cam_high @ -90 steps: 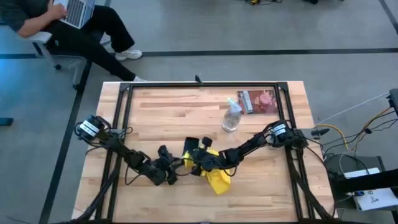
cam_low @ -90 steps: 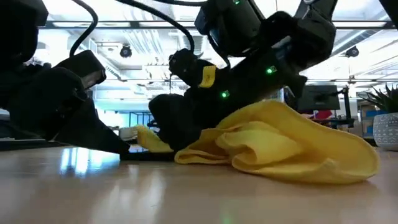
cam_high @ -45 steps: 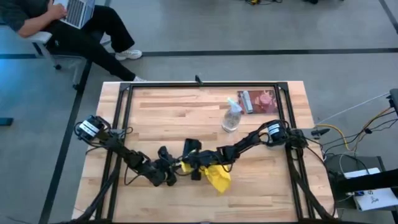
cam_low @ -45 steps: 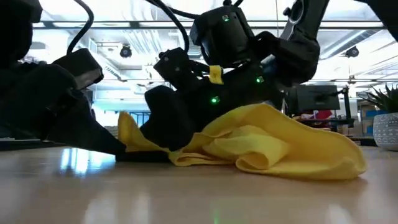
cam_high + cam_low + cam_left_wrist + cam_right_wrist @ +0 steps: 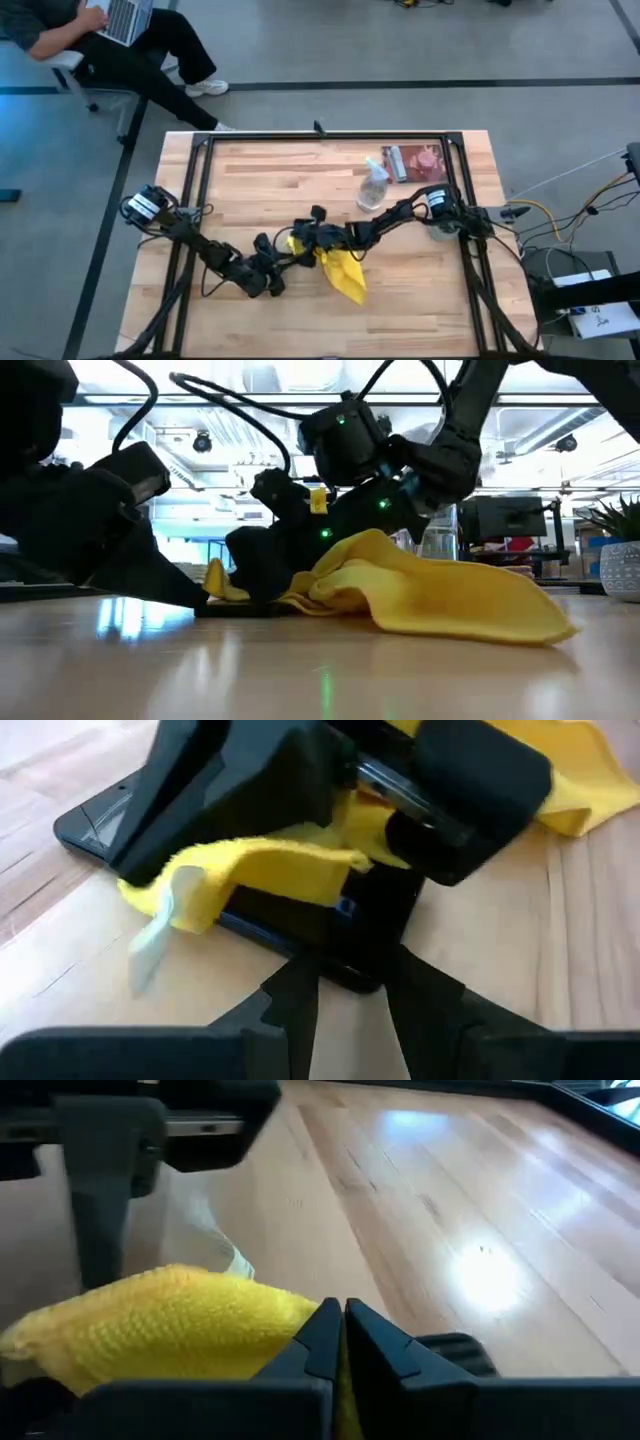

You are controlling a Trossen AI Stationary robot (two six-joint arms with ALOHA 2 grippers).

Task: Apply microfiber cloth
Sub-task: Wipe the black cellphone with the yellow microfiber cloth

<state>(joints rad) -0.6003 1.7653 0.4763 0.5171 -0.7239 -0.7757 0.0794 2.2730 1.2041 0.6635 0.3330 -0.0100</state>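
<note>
A pale butcher-block table (image 5: 260,170) with a black frame fills the high view, standing on a grey concrete floor where a seated person (image 5: 110,40) works a laptop off the far left corner. From table height, the room behind is bright, with ceiling pipes and a potted plant (image 5: 618,550) at the right edge. On the wood sit a clear plastic spray bottle (image 5: 372,187) and, just beyond it, a flat reddish packet (image 5: 418,162). Down at the front centre, the yellow cloth (image 5: 340,272) lies in soft, rumpled folds, its nubby weave plain in the right wrist view, one end draped over a glossy black phone (image 5: 330,925) lying flat on the boards. The right gripper (image 5: 340,1342) is low over that end, its fingers pinched together on the cloth with yellow fabric bunched between them. The left gripper (image 5: 345,1005) sits at the phone's near edge, its two dark fingers (image 5: 295,1000) narrowly parted with bare wood showing in the gap, gripping the phone's corner. A pale tag (image 5: 160,925) hangs from the cloth's edge beside the phone.
</note>
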